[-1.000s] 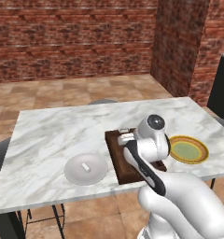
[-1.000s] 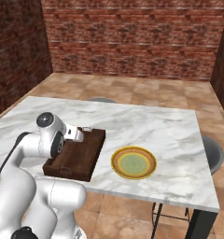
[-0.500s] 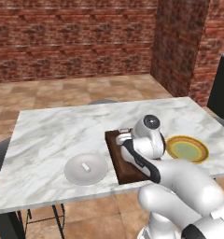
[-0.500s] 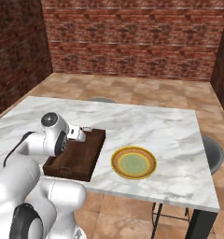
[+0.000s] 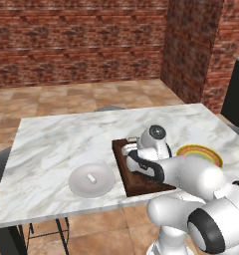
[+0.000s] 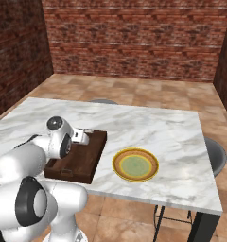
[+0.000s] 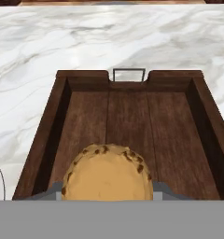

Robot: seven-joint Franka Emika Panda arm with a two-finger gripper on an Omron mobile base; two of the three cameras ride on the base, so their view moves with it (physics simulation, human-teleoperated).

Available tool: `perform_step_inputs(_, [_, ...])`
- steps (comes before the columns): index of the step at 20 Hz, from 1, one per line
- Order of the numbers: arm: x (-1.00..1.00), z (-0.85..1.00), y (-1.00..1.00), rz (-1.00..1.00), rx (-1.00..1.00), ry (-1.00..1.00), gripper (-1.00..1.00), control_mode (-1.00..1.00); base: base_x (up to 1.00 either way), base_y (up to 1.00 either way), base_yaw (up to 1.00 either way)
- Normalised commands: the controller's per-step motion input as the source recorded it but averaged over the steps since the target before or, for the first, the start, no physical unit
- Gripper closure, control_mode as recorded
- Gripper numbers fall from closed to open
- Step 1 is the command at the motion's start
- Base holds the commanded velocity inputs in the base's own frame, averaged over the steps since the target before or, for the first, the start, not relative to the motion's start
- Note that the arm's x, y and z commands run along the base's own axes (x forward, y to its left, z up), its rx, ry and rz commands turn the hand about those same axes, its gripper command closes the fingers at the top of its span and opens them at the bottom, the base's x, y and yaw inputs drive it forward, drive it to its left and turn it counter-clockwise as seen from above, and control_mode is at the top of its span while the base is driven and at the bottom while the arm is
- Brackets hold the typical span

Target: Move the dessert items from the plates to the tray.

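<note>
Cookie ball, clamped between the jaws, hangs over the wooden tray's middle. Lower it toward the tray's middle, clear of the sides, before letting go.

arm: I have it folded low and forward, elbow bent, wrist turned down | gripper: aimed along the length of what lies below, tips barely visible | jaws: closed on the round orange-brown ball, held between the tips
</note>
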Motion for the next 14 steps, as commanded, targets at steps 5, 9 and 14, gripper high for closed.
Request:
perform_step_inputs(5, [0.24, -0.25, 0.0, 0.0, 0.0, 0.0, 1.0, -1.0, 0.0, 0.0, 0.0])
perform_step_inputs(9, [0.24, -0.19, 0.0, 0.0, 0.0, 0.0, 1.0, -1.0, 0.0, 0.0, 0.0])
perform_step_inputs(14, [0.26, -0.15, 0.0, 0.0, 0.0, 0.0, 1.0, -1.0, 0.0, 0.0, 0.0])
